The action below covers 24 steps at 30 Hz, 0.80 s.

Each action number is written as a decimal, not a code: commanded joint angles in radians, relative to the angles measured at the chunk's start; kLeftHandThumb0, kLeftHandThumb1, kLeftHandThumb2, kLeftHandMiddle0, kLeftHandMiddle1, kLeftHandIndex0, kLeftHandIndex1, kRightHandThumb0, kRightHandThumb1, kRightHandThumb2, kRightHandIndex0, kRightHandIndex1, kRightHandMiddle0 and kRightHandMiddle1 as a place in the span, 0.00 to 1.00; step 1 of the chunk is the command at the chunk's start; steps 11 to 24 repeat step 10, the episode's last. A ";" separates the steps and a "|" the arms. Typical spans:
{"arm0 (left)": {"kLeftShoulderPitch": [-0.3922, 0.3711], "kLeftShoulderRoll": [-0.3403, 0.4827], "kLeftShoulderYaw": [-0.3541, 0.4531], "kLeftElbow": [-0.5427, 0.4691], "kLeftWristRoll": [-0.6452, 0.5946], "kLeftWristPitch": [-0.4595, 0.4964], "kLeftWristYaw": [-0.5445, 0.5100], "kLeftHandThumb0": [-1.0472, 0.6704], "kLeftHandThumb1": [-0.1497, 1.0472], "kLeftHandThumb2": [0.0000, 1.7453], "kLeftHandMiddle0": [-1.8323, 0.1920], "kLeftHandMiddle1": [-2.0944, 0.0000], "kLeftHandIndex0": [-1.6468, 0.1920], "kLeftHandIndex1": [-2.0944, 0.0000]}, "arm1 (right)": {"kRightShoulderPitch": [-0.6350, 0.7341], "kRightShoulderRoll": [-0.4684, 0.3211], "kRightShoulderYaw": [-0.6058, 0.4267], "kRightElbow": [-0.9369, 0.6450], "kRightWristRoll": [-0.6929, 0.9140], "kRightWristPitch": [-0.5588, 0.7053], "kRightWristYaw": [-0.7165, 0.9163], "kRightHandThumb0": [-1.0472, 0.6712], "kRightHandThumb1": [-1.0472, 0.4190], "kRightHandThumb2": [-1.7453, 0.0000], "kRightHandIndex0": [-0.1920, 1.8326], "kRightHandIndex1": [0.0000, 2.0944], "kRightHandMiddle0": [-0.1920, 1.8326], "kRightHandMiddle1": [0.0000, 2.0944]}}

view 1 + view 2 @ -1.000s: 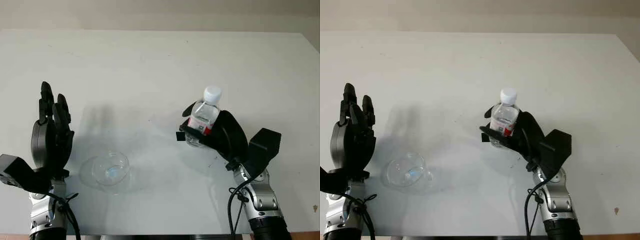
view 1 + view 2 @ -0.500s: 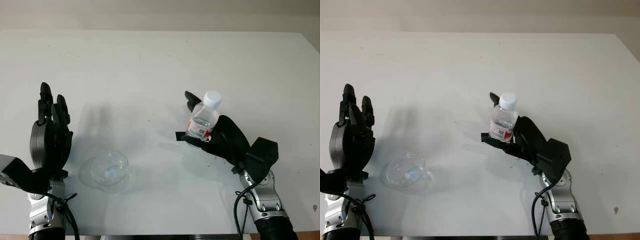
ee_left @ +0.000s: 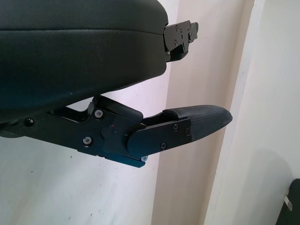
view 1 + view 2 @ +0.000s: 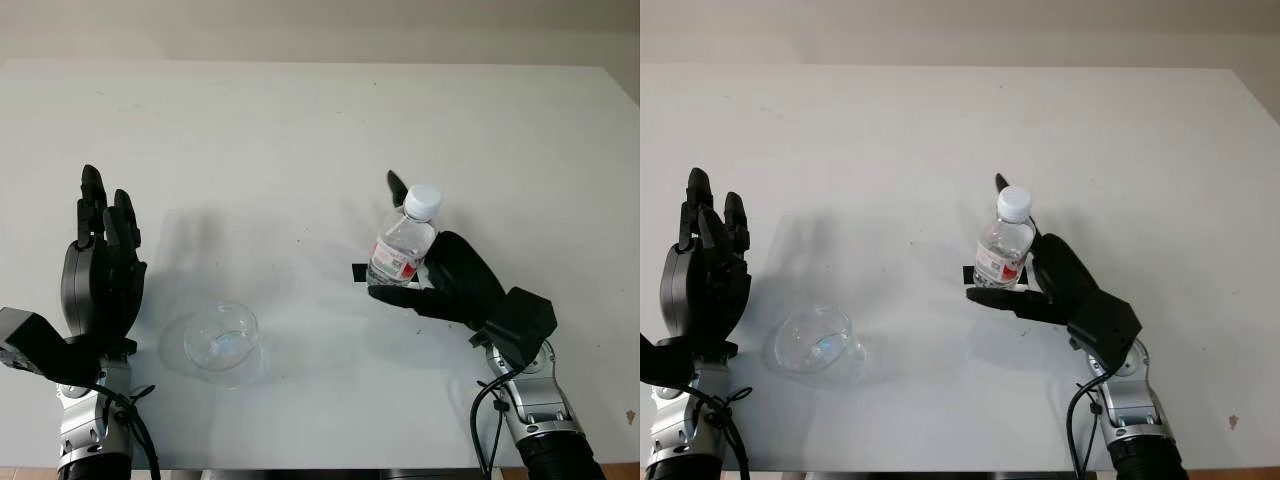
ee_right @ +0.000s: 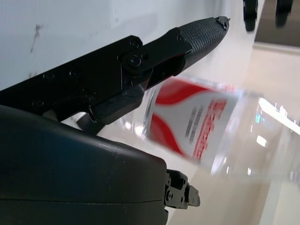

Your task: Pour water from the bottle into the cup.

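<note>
**Right hand lets go of the bottle**

Right hand [image 4: 425, 285] has opened around the capped bottle [image 4: 402, 244], now standing upright on the table [image 4: 300, 130]. Left hand [image 4: 100, 275] waits open beside the cup [image 4: 220, 340]. Drawing the right hand away comes next.

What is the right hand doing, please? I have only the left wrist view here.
Observer: The right hand has let go of the bottle, which stands upright.
Operator: Is its cap off?
Observer: No, the white cap is on.
Operator: Where is the cup?
Observer: The clear cup stands on the table, beside the open left hand and well apart from the bottle.
</note>
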 commanded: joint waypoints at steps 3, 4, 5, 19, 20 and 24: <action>0.008 0.001 -0.001 0.016 0.006 -0.006 -0.003 0.20 1.00 0.37 1.00 0.98 1.00 1.00 | -0.002 0.008 -0.028 0.020 0.032 -0.026 -0.017 0.06 0.07 0.97 0.00 0.00 0.00 0.00; 0.008 0.002 -0.001 0.016 0.006 -0.005 -0.003 0.20 1.00 0.37 1.00 0.98 1.00 1.00 | -0.003 0.009 -0.032 0.021 0.045 -0.020 -0.012 0.06 0.07 0.97 0.00 0.00 0.00 0.00; 0.008 0.002 -0.001 0.015 0.006 -0.004 -0.002 0.20 1.00 0.37 1.00 0.98 1.00 1.00 | -0.003 0.010 -0.035 0.021 0.059 -0.012 -0.005 0.07 0.07 0.97 0.00 0.00 0.00 0.00; 0.016 0.002 0.002 0.011 0.007 -0.010 -0.003 0.20 1.00 0.37 1.00 0.98 1.00 1.00 | 0.003 0.014 -0.033 0.032 0.081 -0.019 0.010 0.06 0.06 0.97 0.00 0.00 0.00 0.00; 0.016 0.002 0.002 0.011 0.007 -0.010 -0.003 0.20 1.00 0.37 1.00 0.98 1.00 1.00 | 0.003 0.014 -0.033 0.032 0.081 -0.019 0.010 0.06 0.06 0.97 0.00 0.00 0.00 0.00; 0.016 0.002 0.002 0.011 0.007 -0.010 -0.003 0.20 1.00 0.37 1.00 0.98 1.00 1.00 | 0.003 0.014 -0.033 0.032 0.081 -0.019 0.010 0.06 0.06 0.97 0.00 0.00 0.00 0.00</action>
